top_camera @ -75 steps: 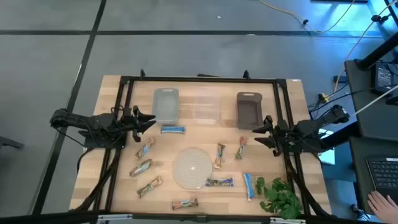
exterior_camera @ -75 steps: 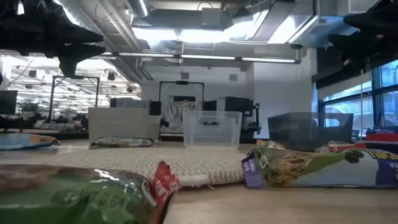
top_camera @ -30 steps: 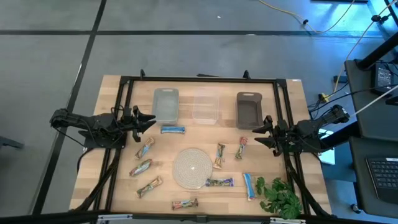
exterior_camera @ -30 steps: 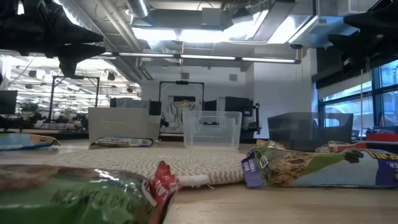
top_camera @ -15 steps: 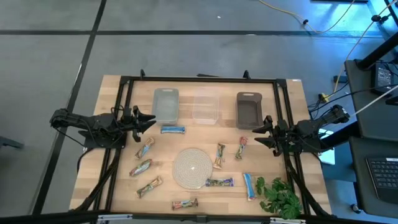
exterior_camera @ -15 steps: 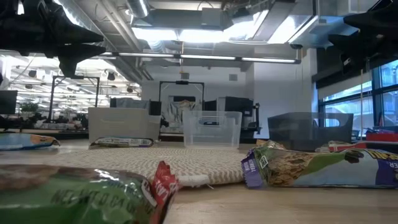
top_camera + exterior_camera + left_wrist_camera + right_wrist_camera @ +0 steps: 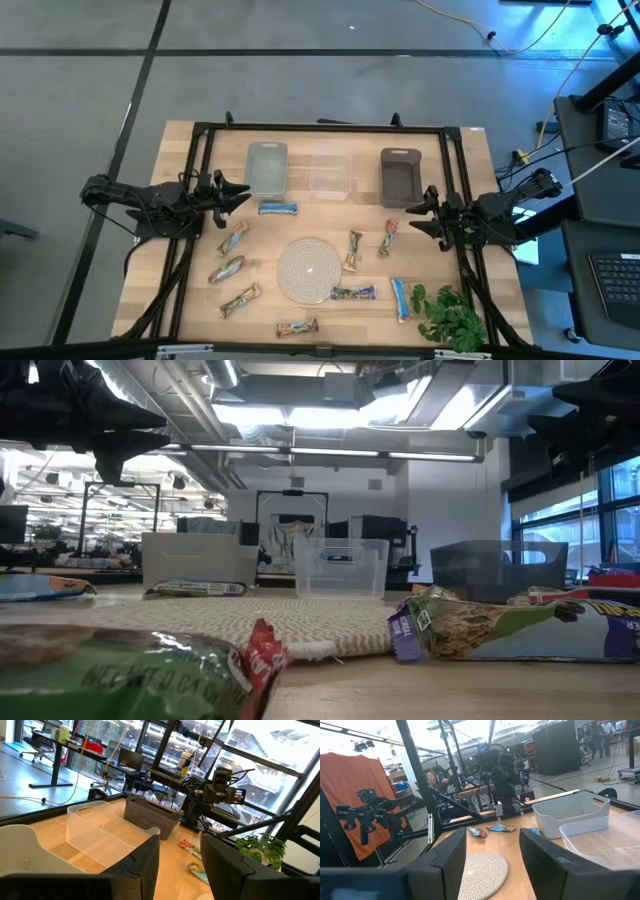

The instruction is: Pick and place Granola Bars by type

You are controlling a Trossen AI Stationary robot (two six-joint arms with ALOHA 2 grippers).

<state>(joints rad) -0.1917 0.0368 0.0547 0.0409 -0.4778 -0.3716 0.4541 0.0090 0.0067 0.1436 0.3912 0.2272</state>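
With both arms level, left tool (image 7: 243,190) and right tool (image 7: 411,216) agape above table (image 7: 320,140)

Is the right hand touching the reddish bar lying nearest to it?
Apart. The high view shows the right hand open beside the dark bin, with bare table between its fingertips and the reddish bar.

The table (image 7: 300,215) looks like smooth light wood; the round mat (image 7: 309,270) is rough and woven; the Granola Bars (image 7: 278,208) have shiny wrappers; the middle bin (image 7: 331,170) is clear plastic.

Grey floor (image 7: 330,90), large windows (image 7: 260,750)
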